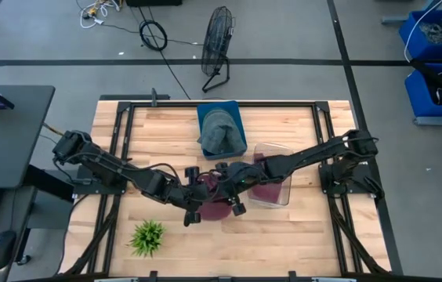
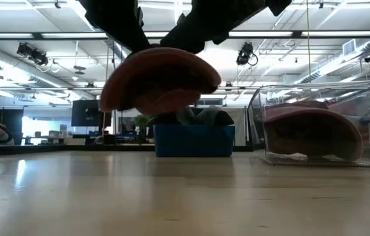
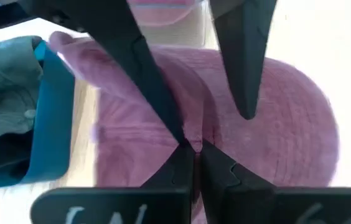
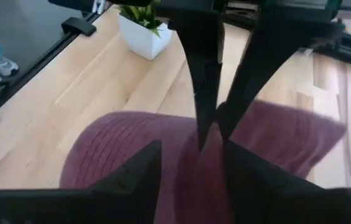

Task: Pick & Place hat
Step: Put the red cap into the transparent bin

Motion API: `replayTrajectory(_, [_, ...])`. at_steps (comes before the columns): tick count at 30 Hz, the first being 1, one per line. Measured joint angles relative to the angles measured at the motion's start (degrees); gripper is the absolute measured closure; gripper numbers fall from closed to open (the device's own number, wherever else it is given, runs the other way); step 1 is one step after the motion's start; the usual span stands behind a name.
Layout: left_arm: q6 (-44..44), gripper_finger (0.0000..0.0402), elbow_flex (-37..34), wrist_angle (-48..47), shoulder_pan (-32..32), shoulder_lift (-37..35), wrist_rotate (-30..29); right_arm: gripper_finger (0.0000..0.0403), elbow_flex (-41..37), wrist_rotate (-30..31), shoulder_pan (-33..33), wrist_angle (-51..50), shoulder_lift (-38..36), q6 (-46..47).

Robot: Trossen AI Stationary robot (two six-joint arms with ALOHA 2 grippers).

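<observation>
A maroon corduroy hat hangs clear of the table near its middle, and it also shows from above as the hat. My left gripper comes from the table's left and is shut on the hat's crown. My right gripper comes from the right, and a ridge of the same hat stands between its fingers. A second maroon hat lies in the clear container. A grey-green hat rests in the blue bin. My left gripper pinches a small fold of the crown between its two fingers, coming from above. The hat hangs below it, lifted clear of the table. My right gripper has a raised ridge of the crown between its two fingers, from above, right beside the left gripper's pinch. The hat hangs below the fingers, its brim end drooping.
A small potted plant stands near the table's near-left part. The blue bin sits at the far edge and the clear container to the right of the grippers. Bare wood lies under and in front of the lifted hat.
</observation>
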Motion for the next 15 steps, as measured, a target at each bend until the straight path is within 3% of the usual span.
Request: replayTrajectory(15, [1.3,0.0389,0.0,0.1,0.2,0.0,-0.4,0.0256,0.1,6.3,-0.3,-4.6,0.5,1.0])
